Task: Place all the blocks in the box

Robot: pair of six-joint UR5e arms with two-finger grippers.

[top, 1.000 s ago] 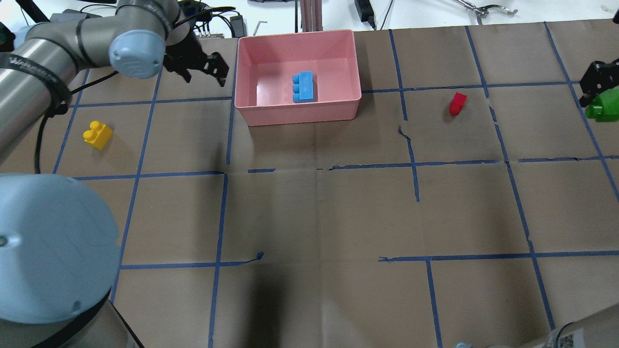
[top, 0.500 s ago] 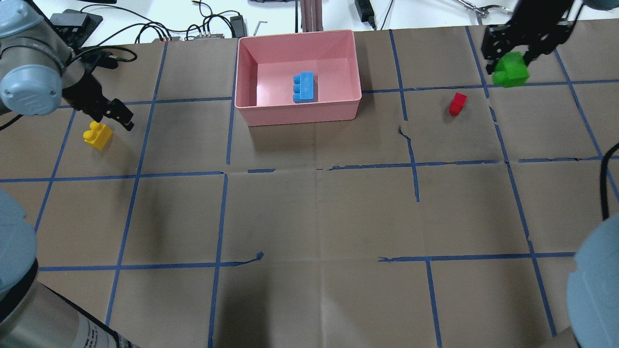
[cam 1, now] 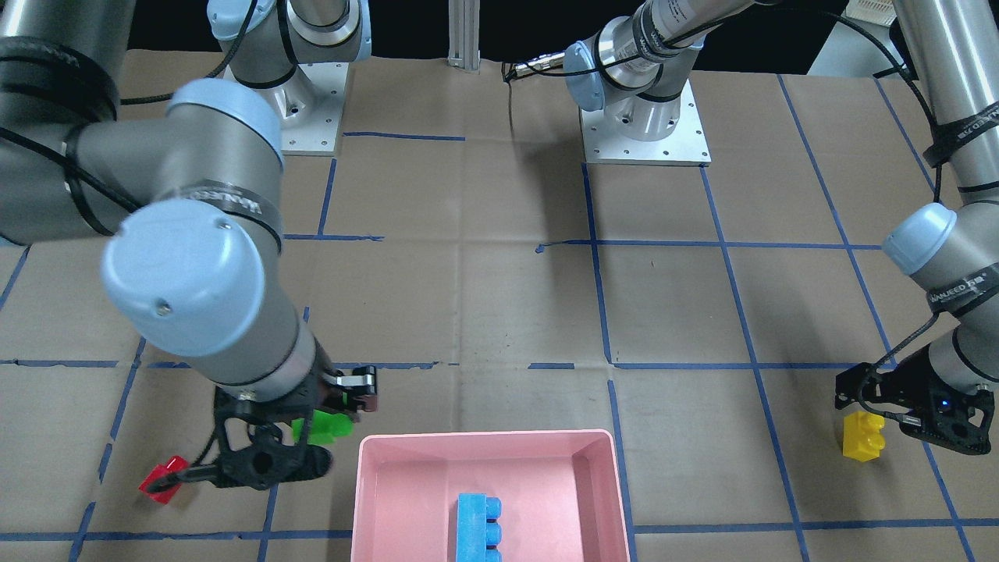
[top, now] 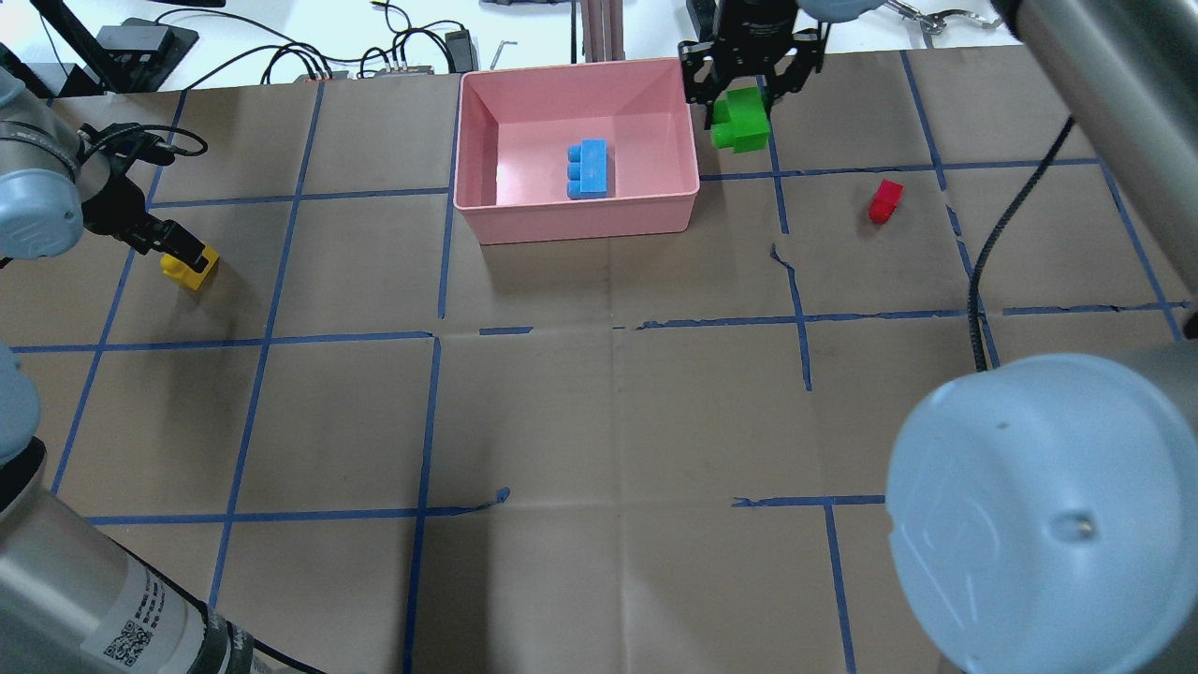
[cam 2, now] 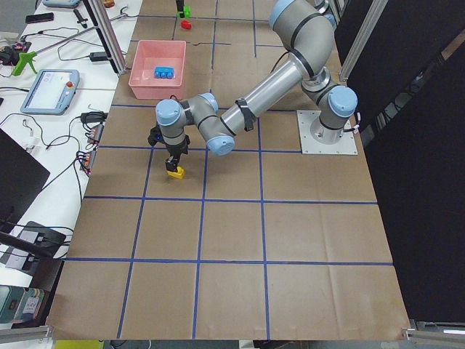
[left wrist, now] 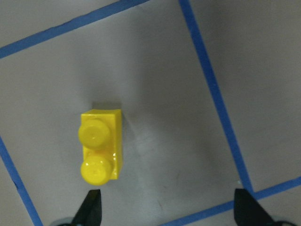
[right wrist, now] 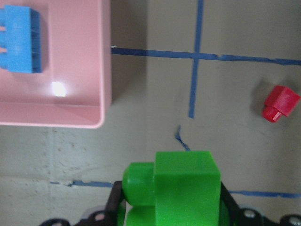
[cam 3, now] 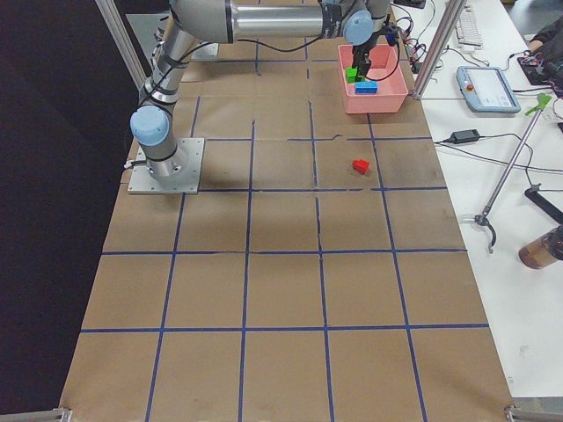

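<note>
One blue block (cam 1: 478,527) is recorded inside the box (cam 1: 484,439), front view. Overhead: green block (top: 739,126) is held clamped by right gripper (top: 749,95) just outside the rim; red block (top: 884,201) lies apart, untouched. Left wrist: left gripper (left wrist: 169,209) is spread wide, yellow block (left wrist: 99,146) ungrasped.

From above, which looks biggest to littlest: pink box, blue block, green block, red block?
1. Pink box.
2. Green block and blue block: about alike; green is held up, nearer the camera.
3. Red block.
</note>
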